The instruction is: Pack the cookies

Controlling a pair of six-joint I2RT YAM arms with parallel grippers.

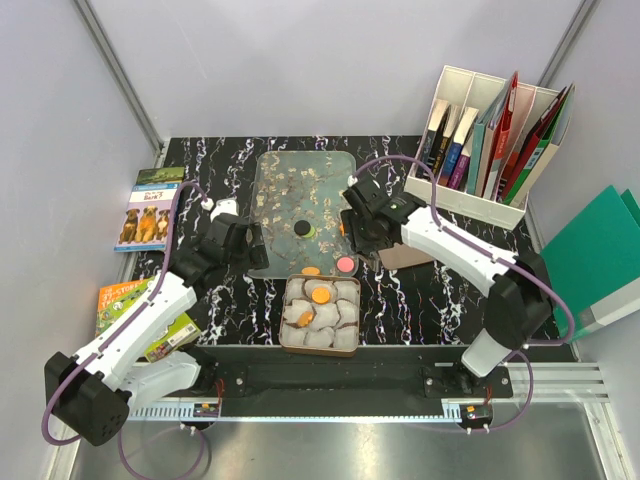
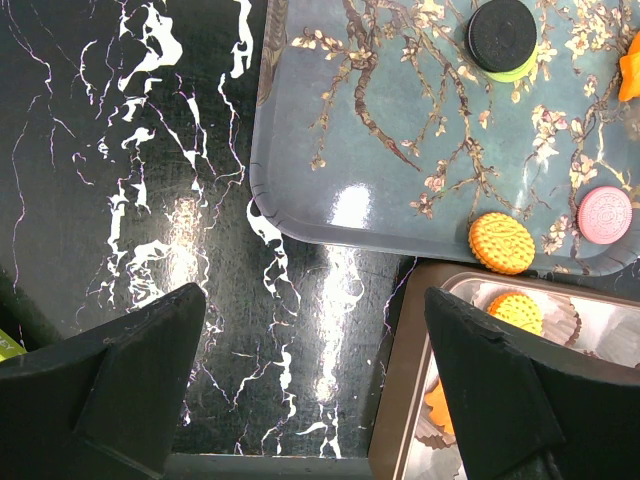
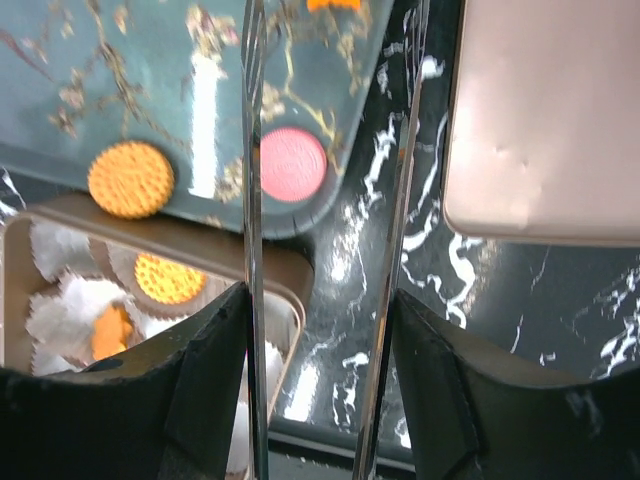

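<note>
Cookies lie on the blossom-patterned tray (image 1: pixel 290 175): a black cookie (image 2: pixel 502 35) stacked on a green one (image 2: pixel 512 72), an orange round cookie (image 2: pixel 500 242), a pink cookie (image 3: pixel 293 164) and an orange one at the tray's right side (image 2: pixel 630 80). The tin (image 1: pixel 284 318) holds white paper cups, with an orange round cookie (image 3: pixel 170 279) and an orange flower cookie (image 3: pixel 110 330) in them. My right gripper (image 3: pixel 320 330) holds metal tongs (image 3: pixel 250 200), above the tray's near right corner; the tong tips are out of view. My left gripper (image 2: pixel 315 340) is open and empty over bare table left of the tin.
The tin's beige lid (image 3: pixel 545 120) lies right of the tray. A file box of books (image 1: pixel 490 140) stands at the back right. Booklets (image 1: pixel 148 205) lie along the left edge. A green folder (image 1: pixel 600 250) leans at the far right.
</note>
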